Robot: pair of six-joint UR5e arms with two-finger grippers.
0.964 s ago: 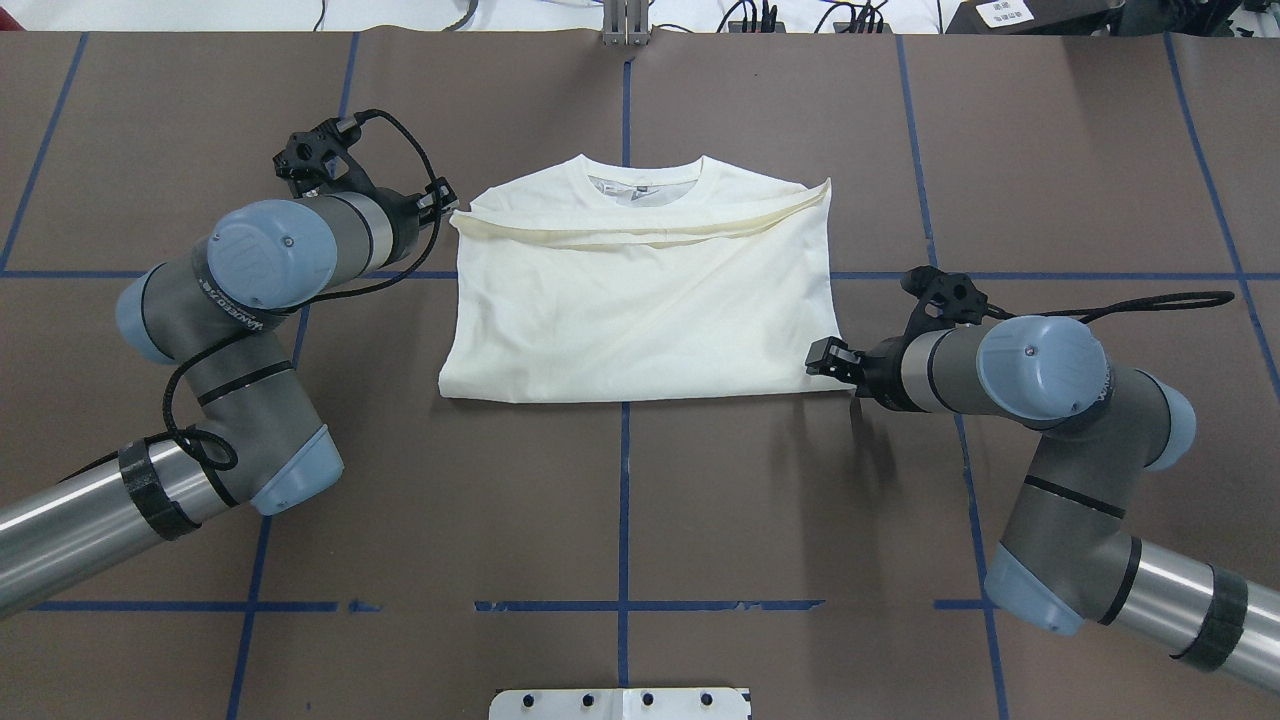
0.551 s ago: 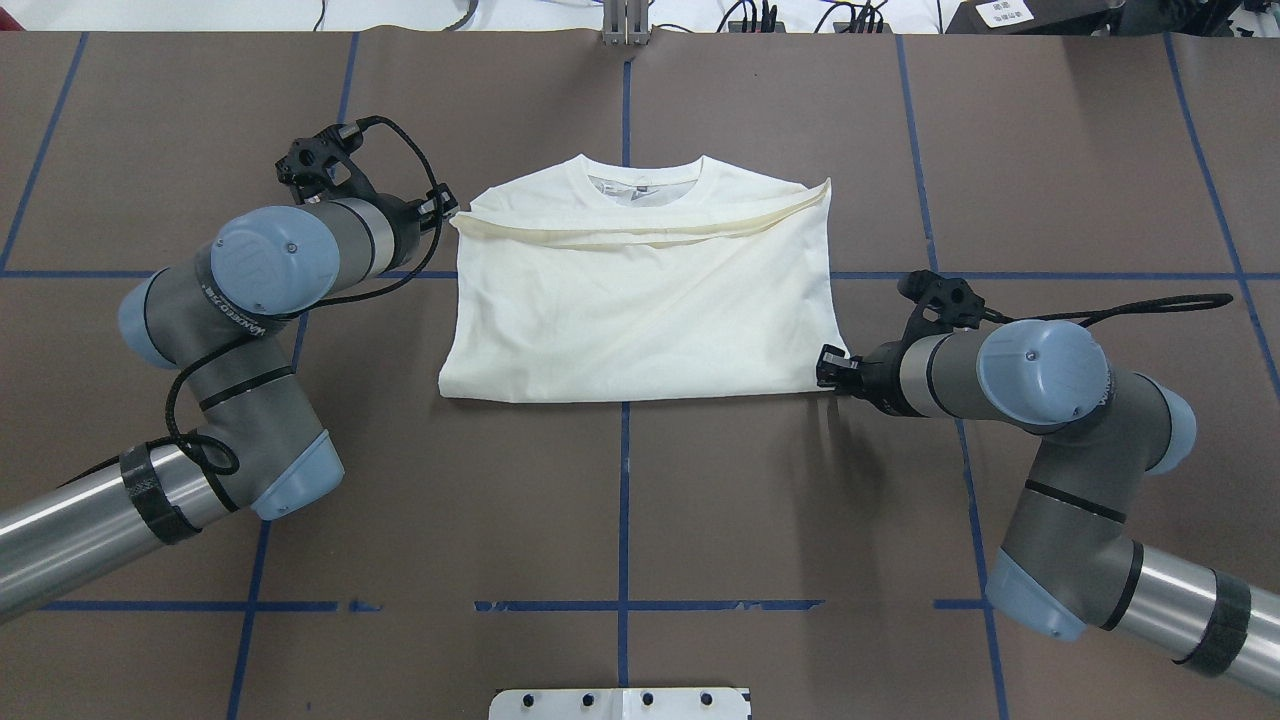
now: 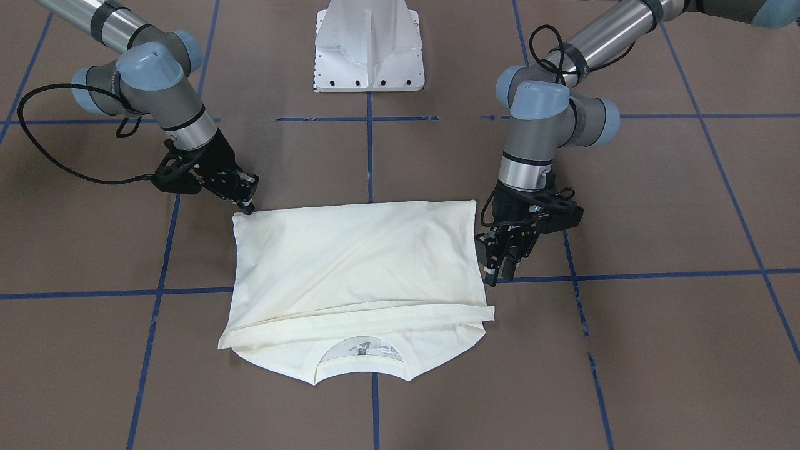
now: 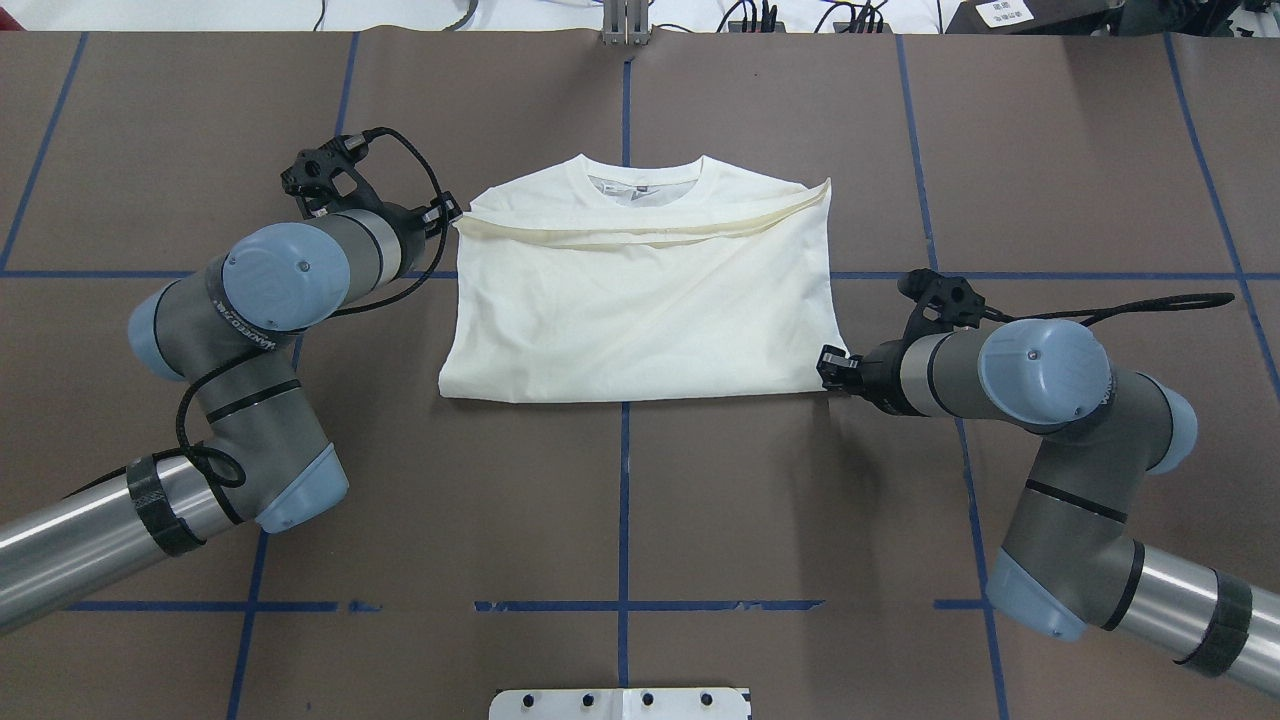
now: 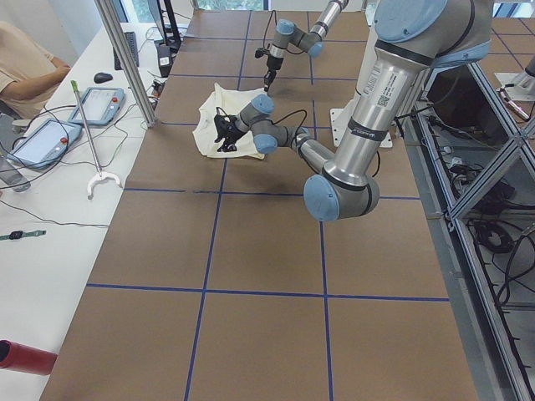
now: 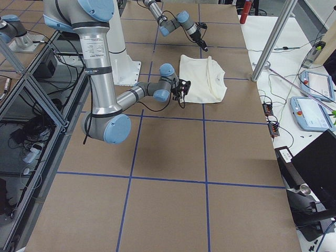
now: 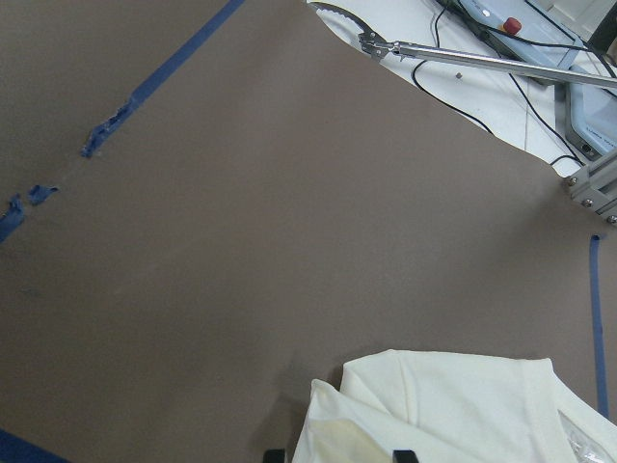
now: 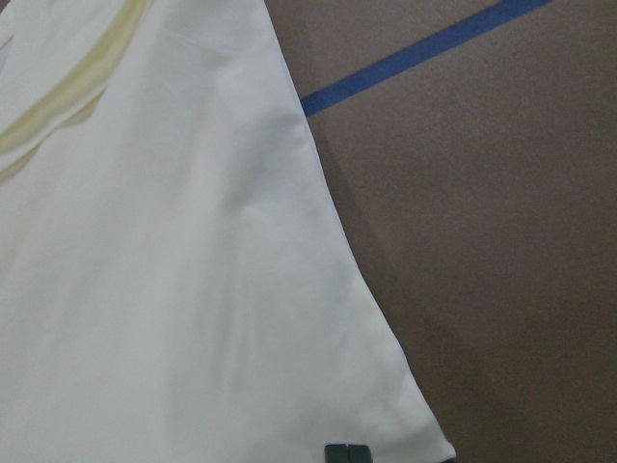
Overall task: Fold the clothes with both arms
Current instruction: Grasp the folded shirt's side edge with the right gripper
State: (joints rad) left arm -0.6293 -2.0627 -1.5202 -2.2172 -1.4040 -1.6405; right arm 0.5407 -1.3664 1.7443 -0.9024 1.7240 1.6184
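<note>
The cream T-shirt (image 4: 640,320) lies folded in half, plain side up. It sits midway between the left and right edges of the table (image 4: 620,520) and closer to the edge far from the robot, with its collar (image 4: 643,170) toward that edge and the hem band (image 4: 640,236) just short of it. The right gripper (image 3: 248,200) is pinched shut on the fold's corner, toward the right edge. The left gripper (image 3: 502,270) has its fingers spread, straddling the hem corner toward the left edge and gripping nothing. The jersey looks light, limp and slightly clingy, so it should sag and drag rather than hold shape. Corners pinched through both layers seem the best holds, lifted together to keep the panel taut.
</note>
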